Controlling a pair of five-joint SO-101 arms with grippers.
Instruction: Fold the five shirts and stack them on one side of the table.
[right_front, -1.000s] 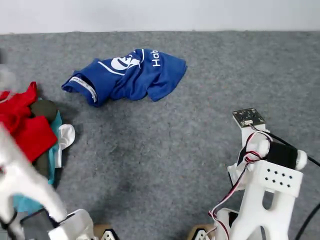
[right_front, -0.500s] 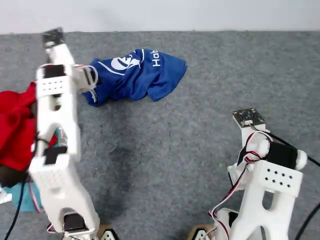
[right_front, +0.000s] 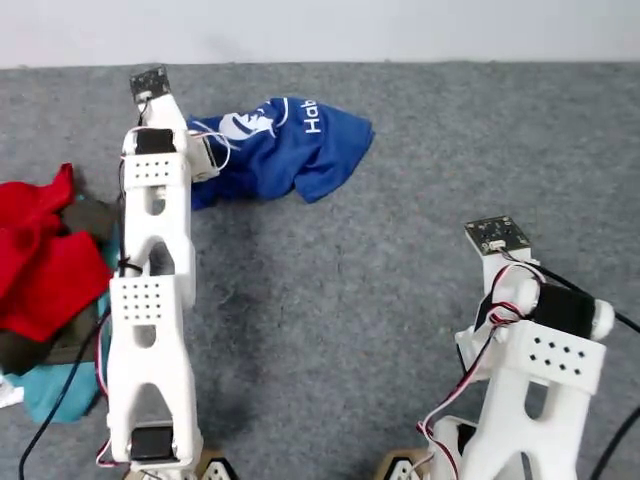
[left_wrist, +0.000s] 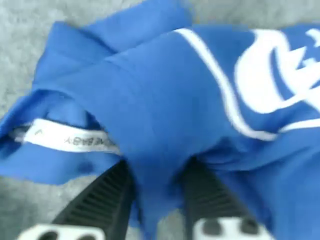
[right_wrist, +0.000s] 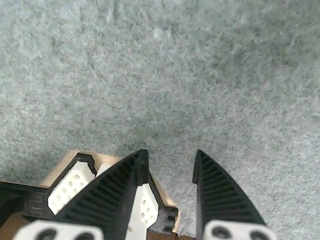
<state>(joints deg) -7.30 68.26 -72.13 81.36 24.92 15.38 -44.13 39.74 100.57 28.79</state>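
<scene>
Left pincer (left_wrist: 157, 167) is closing on a fold of the blue shirt (right_front: 290, 150) at the desk's (right_front: 400, 300) far side. I'd bite deep by the collar before pulling. Right pincer (right_wrist: 170, 155) is released, over the desk.

- Blue shirt (right_front: 285, 150) with white print: crumpled, unfolded, lying at 11 o'clock on the table.
- Red shirt (right_front: 45, 270): bunched at 9 o'clock, atop a dark shirt (right_front: 40, 350) and a teal shirt (right_front: 50, 400).
</scene>
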